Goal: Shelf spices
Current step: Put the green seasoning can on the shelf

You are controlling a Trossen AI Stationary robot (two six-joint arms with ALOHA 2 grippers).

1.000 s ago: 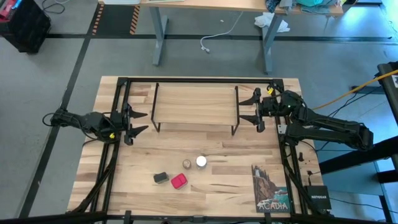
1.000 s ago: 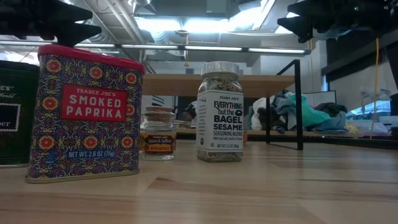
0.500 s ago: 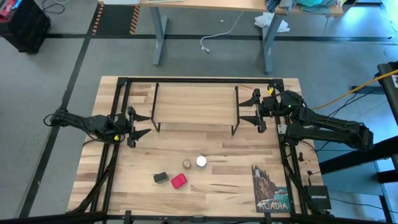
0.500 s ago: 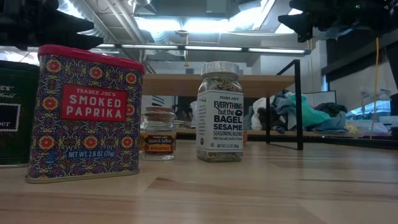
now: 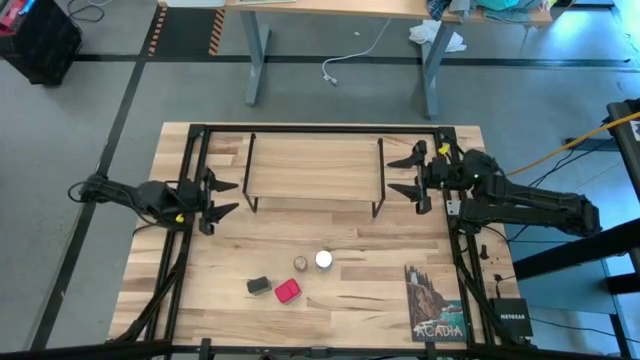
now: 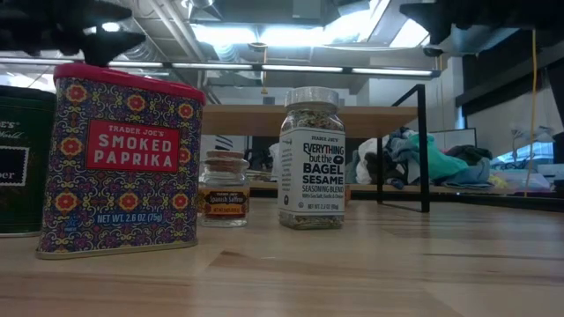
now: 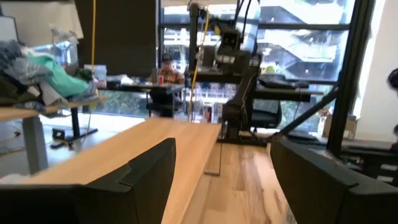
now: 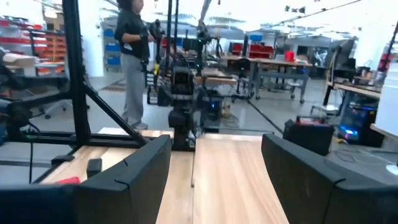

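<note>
Four spices stand on their bases on the near half of the table: a dark tin (image 5: 259,286), a red tin (image 5: 288,291), a tiny tan jar (image 5: 300,264) and a white-capped jar (image 5: 323,259). In the low view the red paprika tin (image 6: 119,163), the dark tin (image 6: 22,163), the small jar (image 6: 223,191) and the seasoning jar (image 6: 311,158) stand in a row. The shelf (image 5: 313,172) stands on its wire legs at the far middle. My left gripper (image 5: 228,197) is open off the shelf's left end. My right gripper (image 5: 395,176) is open off its right end.
A picture card (image 5: 435,300) lies at the near right, beside a black box (image 5: 510,315). Black frame rails (image 5: 190,180) run along both table sides. Bare wood lies between the shelf and the spices. A person (image 8: 130,56) stands in the room beyond the table.
My right gripper has risen a little, staying open. My left gripper has swayed slightly toward the near edge and back, also open. The spices and the shelf have stayed where they were.
</note>
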